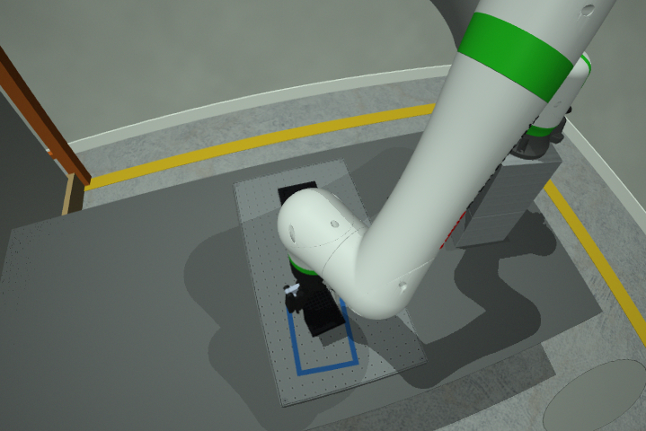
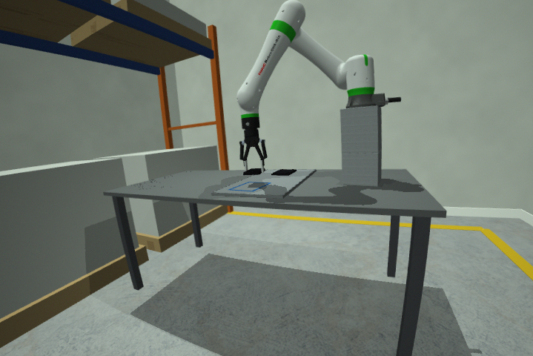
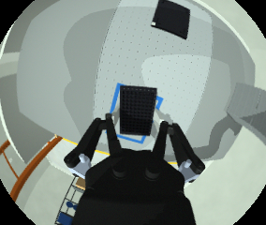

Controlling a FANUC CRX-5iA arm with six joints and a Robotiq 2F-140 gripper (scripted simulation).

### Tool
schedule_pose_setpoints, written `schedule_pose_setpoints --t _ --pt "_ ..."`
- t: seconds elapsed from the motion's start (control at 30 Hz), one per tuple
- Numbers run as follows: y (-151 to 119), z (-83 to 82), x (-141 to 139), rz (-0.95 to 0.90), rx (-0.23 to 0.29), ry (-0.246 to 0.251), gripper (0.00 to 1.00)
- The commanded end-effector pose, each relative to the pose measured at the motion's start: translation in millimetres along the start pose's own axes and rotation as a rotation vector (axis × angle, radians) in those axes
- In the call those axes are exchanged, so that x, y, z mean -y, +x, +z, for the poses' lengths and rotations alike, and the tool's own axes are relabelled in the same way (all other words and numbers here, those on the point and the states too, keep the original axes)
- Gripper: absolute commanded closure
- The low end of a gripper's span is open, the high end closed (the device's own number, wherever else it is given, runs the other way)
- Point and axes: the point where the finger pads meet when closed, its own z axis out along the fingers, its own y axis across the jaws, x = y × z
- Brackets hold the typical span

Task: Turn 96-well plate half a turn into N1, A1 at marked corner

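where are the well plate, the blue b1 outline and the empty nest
well plate [image 3: 137, 109]: wrist view, middle of its well grid, held in the jaws
blue B1 outline [image 1: 327, 368]: top view, its near tape edge
nest N1 [image 3: 172, 18]: wrist view, middle of the black nest

Arm [image 2: 275, 50] w/ plate [image 2: 253, 170] above deck [image 2: 292, 180] (blue outline [image 2: 248, 186] nearby)

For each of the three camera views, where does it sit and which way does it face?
Top: overhead, looking down on the perforated grey deck plate; white arm and black gripper show.
Exterior: beside the dark grey table, facing the whole arm.
Wrist: behind the fingers, looking down at the held black 96-well plate.
All three share the blue taped outline and the black plate nest.
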Motion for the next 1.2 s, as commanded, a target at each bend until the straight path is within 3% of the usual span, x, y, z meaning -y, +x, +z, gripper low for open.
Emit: schedule_pose_setpoints --t 0.0,0.43,0.53,0.73,1.17 --pt "-12 0.3 4 0.0 0.0 0.0 1.0" --pt "-46 1.4 14 0.0 0.0 0.0 1.0" --pt "-46 1.4 14 0.0 0.0 0.0 1.0" --pt "-46 1.4 14 -0.186 0.0 0.0 1.0" --pt "-46 1.4 14 -0.186 0.0 0.0 1.0"
